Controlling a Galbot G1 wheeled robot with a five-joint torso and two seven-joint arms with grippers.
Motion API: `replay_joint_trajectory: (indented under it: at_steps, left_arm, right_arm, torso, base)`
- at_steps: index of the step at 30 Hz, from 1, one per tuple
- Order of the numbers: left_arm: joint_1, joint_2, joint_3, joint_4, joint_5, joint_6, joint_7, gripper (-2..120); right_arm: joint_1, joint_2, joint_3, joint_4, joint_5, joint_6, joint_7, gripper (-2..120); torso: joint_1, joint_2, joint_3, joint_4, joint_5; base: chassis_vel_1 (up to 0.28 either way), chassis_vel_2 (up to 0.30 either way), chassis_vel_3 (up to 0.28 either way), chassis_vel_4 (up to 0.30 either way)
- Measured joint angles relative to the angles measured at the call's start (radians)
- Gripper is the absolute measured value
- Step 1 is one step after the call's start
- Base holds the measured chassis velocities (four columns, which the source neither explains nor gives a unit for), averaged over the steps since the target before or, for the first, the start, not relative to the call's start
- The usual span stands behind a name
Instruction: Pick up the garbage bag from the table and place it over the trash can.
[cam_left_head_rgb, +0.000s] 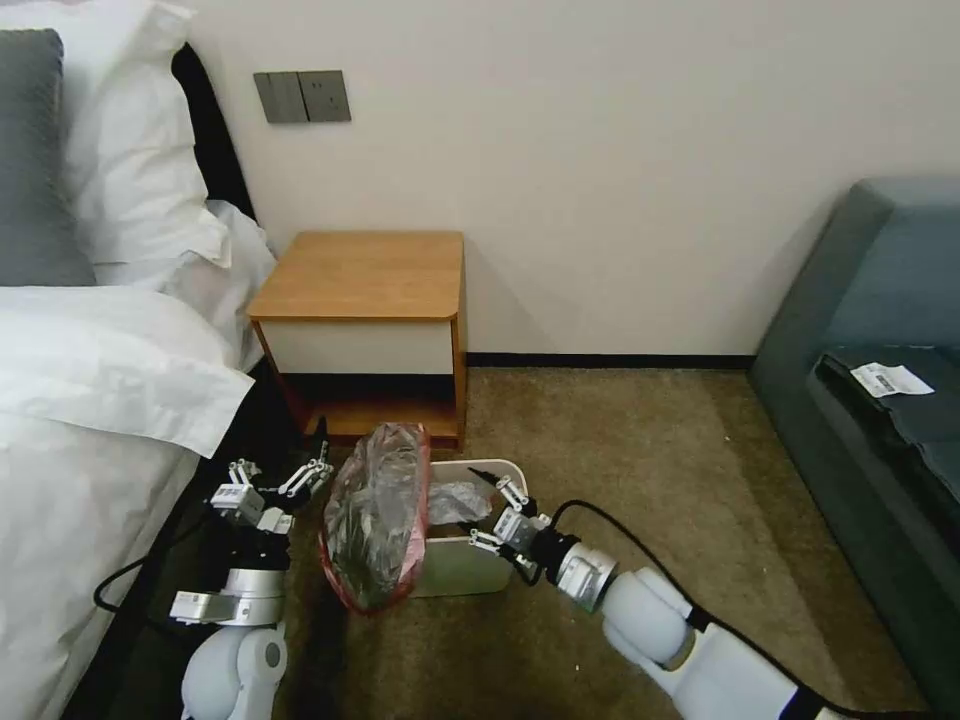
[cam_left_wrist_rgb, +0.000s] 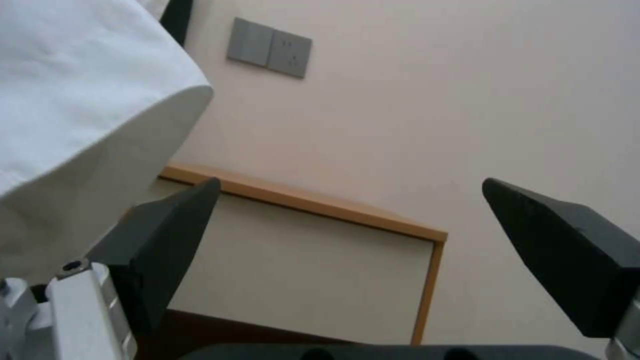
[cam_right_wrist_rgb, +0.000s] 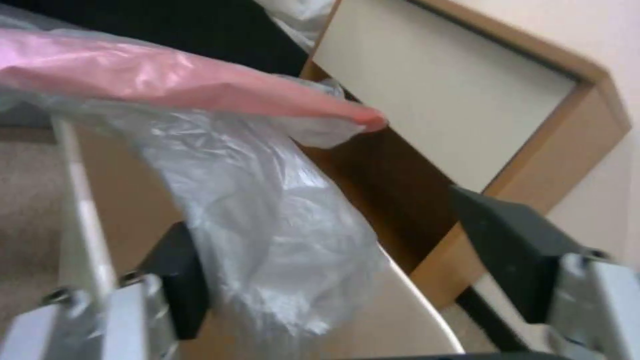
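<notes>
A: Report the position of the bag (cam_left_head_rgb: 375, 515).

B: The bag hangs draped over the left rim of the can (cam_left_head_rgb: 470, 565), on the floor in front of the desk (cam_left_head_rgb: 360, 275). Its red-pink rim stands up in a loop above the can's left side. A crumpled part of the film lies inside the can. The bag is off the desk.

A: State of the right tool (cam_left_head_rgb: 490, 515)?

B: Fingers spread, at the right rim of the can. The right wrist view shows the film (cam_right_wrist_rgb: 267, 220) running between the two fingers, with no pinch on it. The pink rim (cam_right_wrist_rgb: 187, 85) passes just above.

A: State of the left tool (cam_left_head_rgb: 275, 480)?

B: Fingers spread, holding nothing. It sits low beside the bed (cam_left_head_rgb: 90, 400), just left of the bag, pointed toward the desk front (cam_left_wrist_rgb: 293, 260).

A: Handling properties?

B: Judged light, limp and slippery. The film will likely collapse and slide off the rolled rim unless kept in tension. It looks thin enough to tear on a hard pull.

A: Recommended grip point?

B: The red-pink rim. It appears to be the thickest band and it defines the mouth. Pinch it at opposite sides, then stretch it over the can's rim.

A: Progress?

B: Partial. The mouth does not yet span the can.
</notes>
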Motion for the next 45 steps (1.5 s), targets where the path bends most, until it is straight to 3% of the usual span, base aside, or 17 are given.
replay_joint_trajectory:
  at_steps: [4, 14, 16, 24, 31, 35, 40, 42, 44, 45]
  left_arm:
    - [-0.004, 0.001, 0.008, 0.006, 0.000, 0.001, 0.000, 98]
    - [-0.010, 0.004, 0.011, 0.017, 0.000, 0.003, -0.001, 98]
    - [-0.011, 0.004, 0.012, 0.018, 0.000, 0.003, -0.001, 98]
    - [-0.016, 0.000, 0.019, 0.030, 0.005, 0.003, -0.001, 98]
    - [-0.015, 0.000, 0.020, 0.032, 0.009, 0.003, -0.001, 98]
    - [-0.018, 0.005, 0.022, 0.032, 0.009, 0.003, -0.001, 98]
    - [-0.015, 0.007, 0.035, 0.029, 0.010, 0.015, -0.001, 98]
    - [0.002, 0.020, 0.064, -0.009, -0.005, 0.069, -0.015, 98]
    - [0.021, 0.039, 0.097, -0.072, -0.017, 0.155, -0.075, 98]
    - [0.021, 0.039, 0.097, -0.072, -0.017, 0.155, -0.075, 98]
  right_arm:
    - [0.036, -0.023, -0.008, -0.002, 0.128, -0.052, -0.063, 97]
    - [0.221, -0.087, -0.074, -0.009, 0.385, -0.194, -0.201, 100]
    - [0.238, -0.089, -0.076, -0.013, 0.397, -0.203, -0.221, 100]
    - [0.366, -0.100, -0.105, -0.072, 0.429, -0.265, -0.465, 100]
    - [0.341, -0.112, -0.090, -0.082, 0.398, -0.240, -0.567, 100]
    - [0.323, -0.142, -0.039, -0.063, 0.415, -0.231, -0.686, 100]
    - [0.312, -0.145, -0.014, -0.051, 0.462, -0.231, -0.646, 100]
    - [0.296, -0.130, -0.002, -0.038, 0.504, -0.215, -0.547, 100]
    - [0.279, -0.109, 0.002, -0.026, 0.526, -0.185, -0.452, 100]
    - [0.279, -0.109, 0.002, -0.026, 0.526, -0.185, -0.452, 100]
  torso:
    - [0.000, 0.000, 0.000, 0.0000, 0.0001]
    - [0.000, 0.000, 0.000, 0.0000, 0.0001]
    - [0.000, 0.000, 0.000, 0.0001, 0.0000]
    - [0.000, 0.000, 0.000, 0.0002, 0.0000]
    - [0.000, 0.000, 0.000, 0.0000, 0.0002]
    - [0.000, 0.000, 0.000, 0.0000, -0.0001]
    - [0.000, 0.000, 0.000, -0.0001, -0.0001]
    - [0.000, 0.000, 0.000, -0.0001, -0.0003]
    - [0.000, 0.000, 0.000, 0.0001, 0.0001]
    - [0.000, 0.000, 0.000, 0.0001, 0.0001]
  base:
    - [0.000, 0.000, 0.000, 0.000]
    - [0.000, 0.000, 0.000, 0.000]
    - [0.000, 0.000, 0.000, 0.000]
    - [0.000, 0.000, 0.000, 0.000]
    - [0.000, 0.000, 0.000, 0.000]
    - [0.000, 0.000, 0.000, 0.000]
    - [0.000, 0.000, 0.000, 0.000]
    - [0.000, 0.000, 0.000, 0.000]
    - [0.000, 0.000, 0.000, 0.000]
    - [0.000, 0.000, 0.000, 0.000]
